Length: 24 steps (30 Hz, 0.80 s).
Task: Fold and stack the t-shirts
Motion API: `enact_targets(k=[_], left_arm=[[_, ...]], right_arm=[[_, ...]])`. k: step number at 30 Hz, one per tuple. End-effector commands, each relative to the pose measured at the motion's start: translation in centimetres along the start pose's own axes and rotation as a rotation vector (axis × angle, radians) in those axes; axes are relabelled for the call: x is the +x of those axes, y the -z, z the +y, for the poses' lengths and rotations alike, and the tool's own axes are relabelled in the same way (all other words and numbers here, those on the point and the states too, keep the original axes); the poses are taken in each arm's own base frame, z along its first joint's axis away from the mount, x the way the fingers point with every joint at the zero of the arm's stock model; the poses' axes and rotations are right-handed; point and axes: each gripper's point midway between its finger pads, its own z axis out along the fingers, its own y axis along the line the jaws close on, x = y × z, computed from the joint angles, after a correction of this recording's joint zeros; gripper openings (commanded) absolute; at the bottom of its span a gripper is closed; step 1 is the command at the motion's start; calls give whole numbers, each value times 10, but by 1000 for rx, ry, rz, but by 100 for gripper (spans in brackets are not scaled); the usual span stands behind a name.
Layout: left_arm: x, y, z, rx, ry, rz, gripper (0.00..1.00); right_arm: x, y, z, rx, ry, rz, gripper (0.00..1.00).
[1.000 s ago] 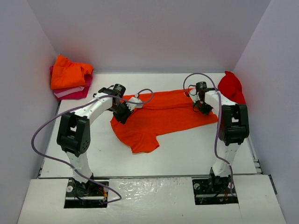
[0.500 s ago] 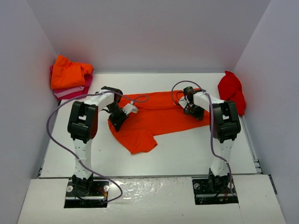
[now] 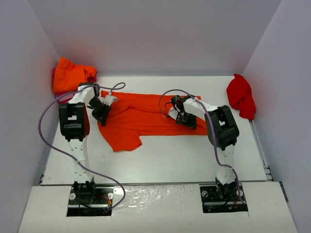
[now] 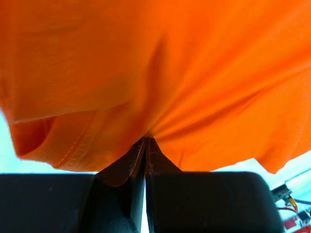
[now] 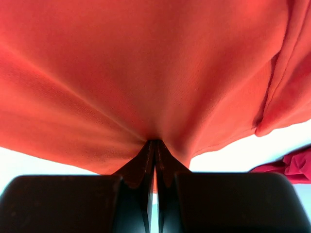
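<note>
A bright orange t-shirt (image 3: 141, 119) lies spread across the middle of the table, a sleeve hanging toward the front left. My left gripper (image 3: 100, 109) is shut on its left end; in the left wrist view the cloth (image 4: 160, 68) bunches into the closed tips (image 4: 146, 141). My right gripper (image 3: 181, 115) is shut on the shirt's right part, and the cloth (image 5: 146, 63) fans out from the pinch (image 5: 155, 142). A deeper red t-shirt (image 3: 241, 95) lies crumpled at the right wall. Another orange t-shirt (image 3: 71, 74) sits crumpled at the back left on folded pink and magenta ones, mostly hidden.
White walls close in the table (image 3: 194, 155) on the left, back and right. The left arm's cable (image 3: 46, 121) loops over the table's left side. A corner of the red cloth (image 5: 297, 165) shows low right in the right wrist view.
Both arms have swung left with the orange t-shirt pinched, dragging it left across the table, away from the red one. Both grippers stayed shut.
</note>
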Motion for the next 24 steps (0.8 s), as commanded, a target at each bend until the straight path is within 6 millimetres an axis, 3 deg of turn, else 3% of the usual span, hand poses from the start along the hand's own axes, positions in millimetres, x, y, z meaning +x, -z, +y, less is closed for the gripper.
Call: enact_targets(k=[1,6,10,12,14,16,18,21,24], left_arm=[[-17,3,45,-133,-55,-39,0],[-35,14,47,-149,-66,-105,0],[-48,41,31,-152,-102,-216,0],[-54,62,21,-177,-125,-289,2],[-61,91,6,-205,-157,-378,15],[-64,120,-17,-217,-202,-458,27],[-62,140,-37,-229,-254,-508,33],[-54,166,-82,-272,-374,-559,36],[-31,163,-126,-272,-524,-516,35]], right_arm=[[-8,-36,33,-182,-54,2,0],[-8,-44,3,-146,-126,-2,0],[-14,-23,-22,-67,-164,-56,0],[-19,3,-41,8,-196,-120,3],[-21,30,-62,100,-237,-171,17],[-23,53,-76,151,-271,-222,20],[-23,88,-92,213,-313,-302,27],[-21,125,-105,276,-365,-391,36],[-10,170,-121,361,-457,-509,43]])
